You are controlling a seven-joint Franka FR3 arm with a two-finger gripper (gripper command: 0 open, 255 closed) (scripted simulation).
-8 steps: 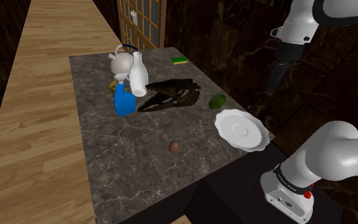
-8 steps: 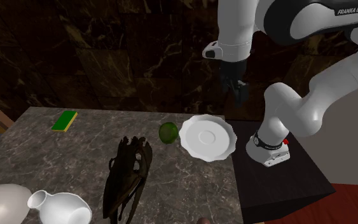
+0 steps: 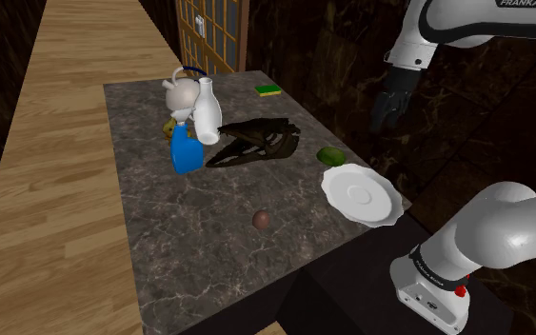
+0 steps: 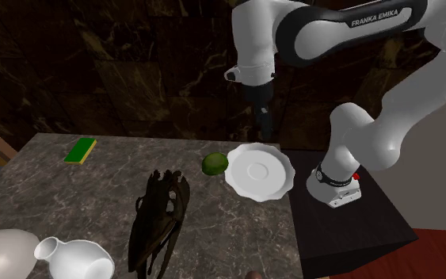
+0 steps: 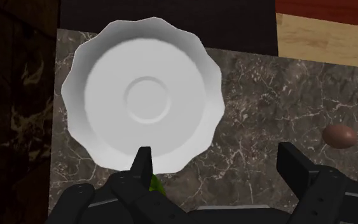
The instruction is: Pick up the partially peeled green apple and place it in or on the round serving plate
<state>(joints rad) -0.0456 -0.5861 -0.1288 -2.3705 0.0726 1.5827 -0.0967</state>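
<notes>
gripper: the gripper (image 3: 384, 116) hangs open with its fingers well apart and nothing between them, in the air at the upper right of the shoulder view and above the table (image 3: 161, 238)
gripper, other views: upper middle of the second exterior view (image 4: 265, 127), above the plate's far rim; in the wrist view (image 5: 219, 159) both fingers stand clear of each other
apple: the green apple (image 3: 328, 155) lies on the table at middle right, just beside the plate's rim, contact unclear; centre of the second exterior view (image 4: 215, 164); in the wrist view a green sliver (image 5: 156, 184) beside one finger
plate: the white plate (image 3: 361, 193) with a wavy rim sits at the table's near right corner and looks to hang partly over the edge (image 5: 145, 95)
step: judged as the approach, apple not yet grasped
how: centre the open fingers over the apple, descend straight, close across its widest part
watch: a finger could clip the plate rim and shove it; the apple is round and likely to roll if hit off-centre
clutter: a dark tangled thing (image 3: 256, 141) lies near the apple on its left, so there is little side room
</notes>
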